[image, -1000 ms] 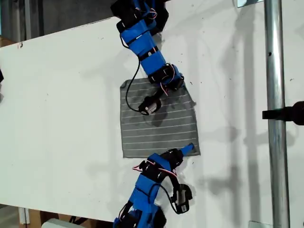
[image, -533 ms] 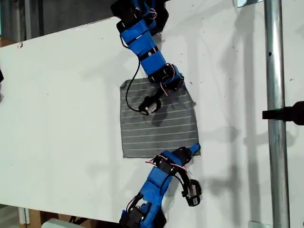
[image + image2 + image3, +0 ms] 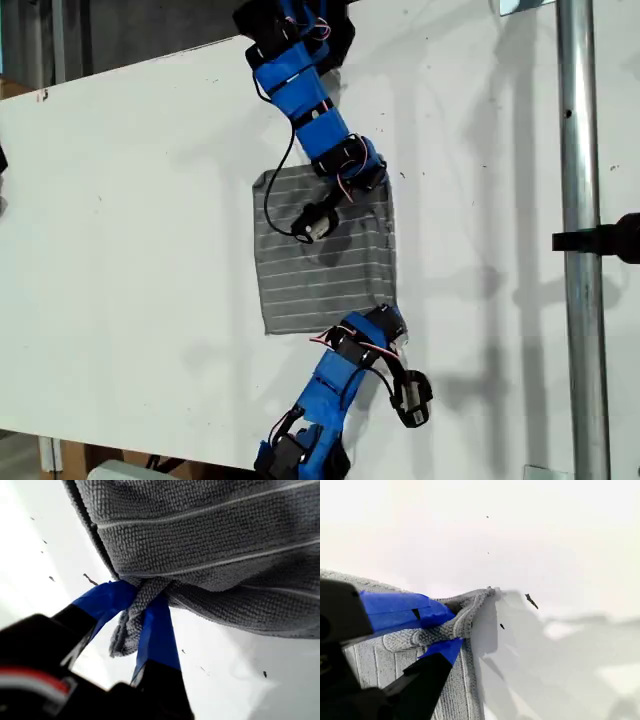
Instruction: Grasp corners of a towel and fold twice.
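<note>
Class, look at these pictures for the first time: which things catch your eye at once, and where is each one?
A grey striped towel lies mid-table on the white table, its edge toward the exterior view's right drawn inward. Two blue arms meet it from the exterior view's top and bottom. In the wrist views, my first gripper and my second gripper each pinch a bunched corner of it.

The towel [image 3: 325, 255] is lying mid-worktop [image 3: 130, 260] in the exterior view, one arm reaching in from 12 o'clock, another from 6 o'clock, at adjacent corners.
</note>
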